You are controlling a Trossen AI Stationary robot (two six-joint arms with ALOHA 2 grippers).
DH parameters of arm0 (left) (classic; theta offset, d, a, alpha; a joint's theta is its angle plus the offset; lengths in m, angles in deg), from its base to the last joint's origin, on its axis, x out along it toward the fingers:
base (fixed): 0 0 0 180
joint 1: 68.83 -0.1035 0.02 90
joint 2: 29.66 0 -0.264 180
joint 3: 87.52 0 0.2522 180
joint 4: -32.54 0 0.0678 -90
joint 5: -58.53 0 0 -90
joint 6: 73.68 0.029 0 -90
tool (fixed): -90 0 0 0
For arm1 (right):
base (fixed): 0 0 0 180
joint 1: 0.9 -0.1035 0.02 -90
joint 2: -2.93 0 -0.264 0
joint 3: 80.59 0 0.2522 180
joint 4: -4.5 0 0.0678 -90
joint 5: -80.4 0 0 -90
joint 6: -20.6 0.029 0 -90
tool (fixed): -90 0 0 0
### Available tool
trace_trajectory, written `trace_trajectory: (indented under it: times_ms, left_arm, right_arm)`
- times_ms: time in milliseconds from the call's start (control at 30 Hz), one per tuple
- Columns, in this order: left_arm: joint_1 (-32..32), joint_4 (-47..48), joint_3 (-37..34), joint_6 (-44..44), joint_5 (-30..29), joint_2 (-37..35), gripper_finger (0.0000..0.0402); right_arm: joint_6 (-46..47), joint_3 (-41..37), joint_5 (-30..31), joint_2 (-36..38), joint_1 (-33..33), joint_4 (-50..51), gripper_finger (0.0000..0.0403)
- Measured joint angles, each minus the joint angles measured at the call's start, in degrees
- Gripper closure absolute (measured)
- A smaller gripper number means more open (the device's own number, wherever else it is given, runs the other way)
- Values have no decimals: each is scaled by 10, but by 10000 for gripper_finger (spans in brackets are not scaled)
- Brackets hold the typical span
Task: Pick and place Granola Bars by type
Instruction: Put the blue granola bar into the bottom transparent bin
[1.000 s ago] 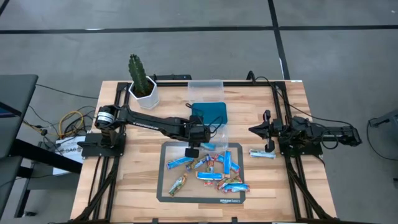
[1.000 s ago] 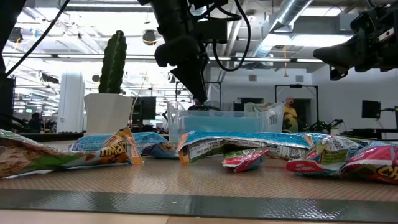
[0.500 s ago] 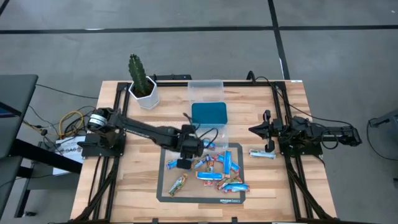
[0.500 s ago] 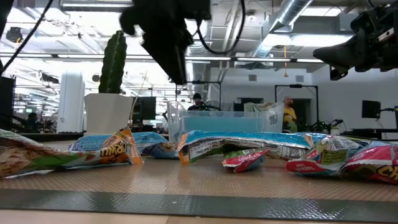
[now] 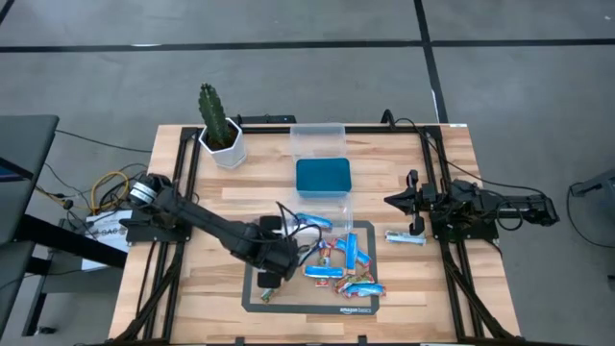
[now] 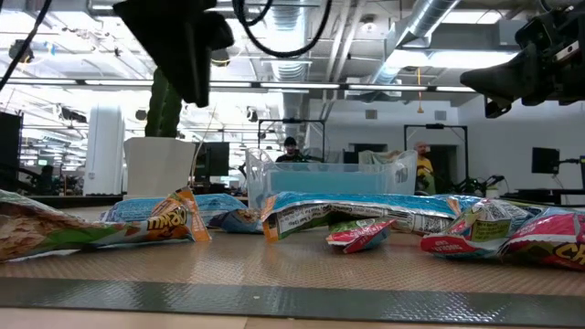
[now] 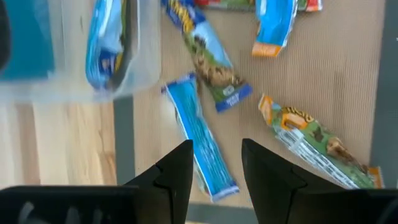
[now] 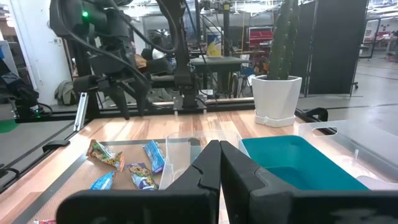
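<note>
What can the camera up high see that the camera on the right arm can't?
Only the high view shows the whole table, the right arm parked at its right side, a lone blue bar beside it, and the mat's full pile of bars.

Only the right wrist view shows its own end effector shut, up close, and the room behind.

Both show the cactus, the teal tub, the clear tub, some bars, and the left arm over the mat.

Blue bar [image 7: 107, 46]: blurred behind clear tub wall [image 7: 146, 56]. Bar [image 5: 272, 292] under left gripper [image 5: 270, 277]: mostly hidden.
</note>
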Motion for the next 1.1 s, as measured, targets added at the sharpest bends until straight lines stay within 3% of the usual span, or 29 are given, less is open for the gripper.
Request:
trace_trajectory:
  times_ms: [400,800,1100]
  left_arm:
    - [-8,58,-13,-112,-26,6,271]
    - [-35,-119,-161,-143,41,6,272]
    - [-46,-202,-220,-146,67,5,272]
  right_arm:
    - [0,0,0,0,0,0,403]
    - [0,0,0,0,0,0,403]
    - [0,0,0,0,0,0,403]
